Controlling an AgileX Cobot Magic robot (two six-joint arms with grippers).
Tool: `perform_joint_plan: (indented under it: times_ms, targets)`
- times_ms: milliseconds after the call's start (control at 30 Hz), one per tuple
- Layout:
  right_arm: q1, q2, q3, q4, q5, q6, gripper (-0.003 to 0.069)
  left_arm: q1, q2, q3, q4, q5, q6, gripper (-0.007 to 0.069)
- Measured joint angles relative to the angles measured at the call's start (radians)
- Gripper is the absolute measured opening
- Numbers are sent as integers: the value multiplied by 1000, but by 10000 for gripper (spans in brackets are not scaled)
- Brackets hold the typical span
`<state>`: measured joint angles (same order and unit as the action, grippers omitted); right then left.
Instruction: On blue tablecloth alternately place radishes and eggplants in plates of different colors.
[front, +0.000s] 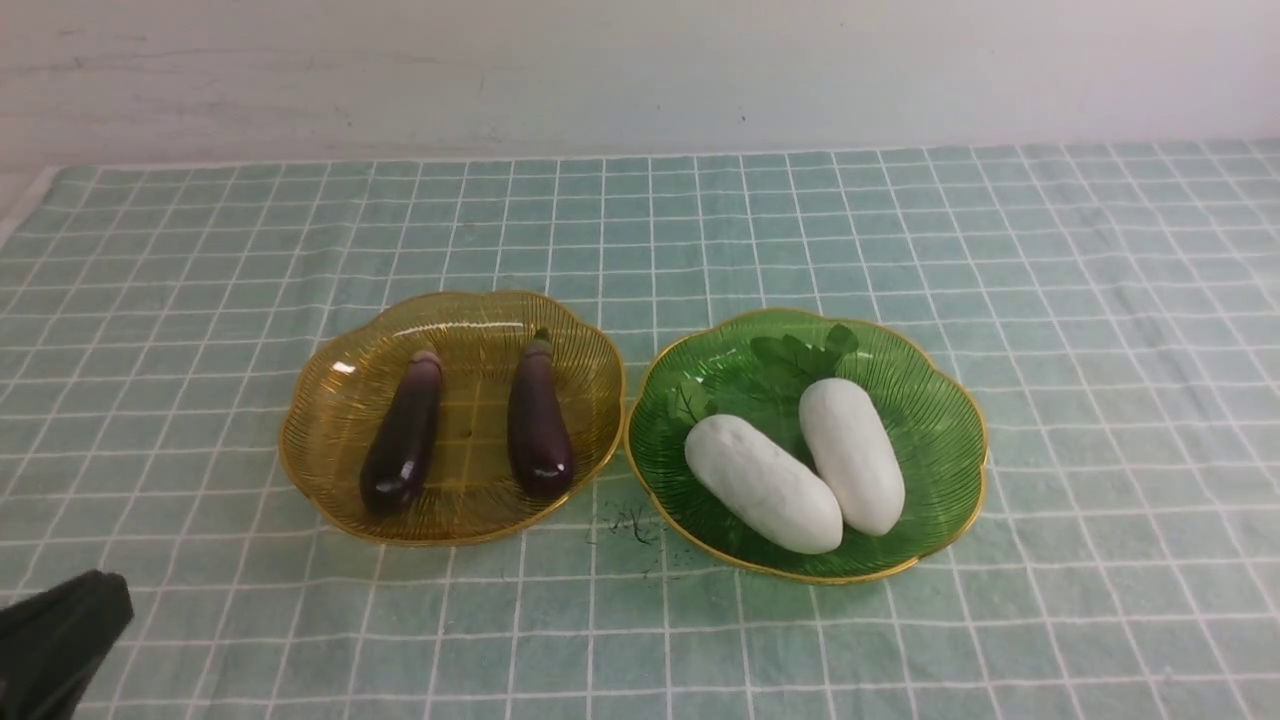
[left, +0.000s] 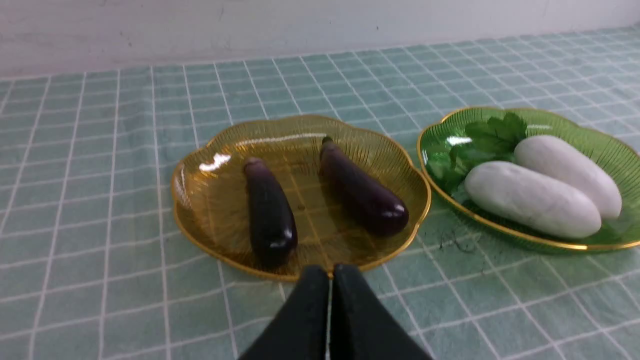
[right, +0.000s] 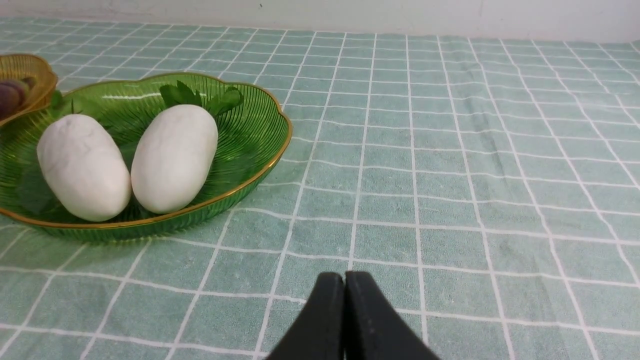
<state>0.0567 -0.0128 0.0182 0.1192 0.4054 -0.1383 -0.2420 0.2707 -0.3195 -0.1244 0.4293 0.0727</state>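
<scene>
Amber plate (front: 330, 440) holds both eggplants (front: 403, 433), lying apart; the green plate (front: 940, 430) just beside it holds both radishes (front: 765, 484), touching along their sides, all on the checked cloth (front: 1100, 300). You have nothing left loose on the cloth, so the sorting looks finished; the step in hand, as I judge it, is parking the arms. Pull each arm low and straight back, well clear of the gilt rims, since a nudge would likely slide these light plates. Left gripper (left: 330, 272) has its fingers pressed together, empty, high over the cloth. Right gripper (right: 344, 280) likewise, over bare cloth. The wrist views show those closed tips; the front view catches just the dark tips of the left gripper.
</scene>
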Motion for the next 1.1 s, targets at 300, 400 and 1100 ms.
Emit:
perform_joint_plan:
  times_ms: [300, 400, 1100]
  targets:
    - [0, 0, 0, 0, 0, 0, -15, 0, 0, 67, 15, 12, 0, -8]
    - [0, 0, 0, 0, 0, 0, -15, 0, -64, 145, 27, -4, 0, -8]
    - [0, 0, 0, 0, 0, 0, -15, 151, -281, 347, 78, -48, 0, -8]
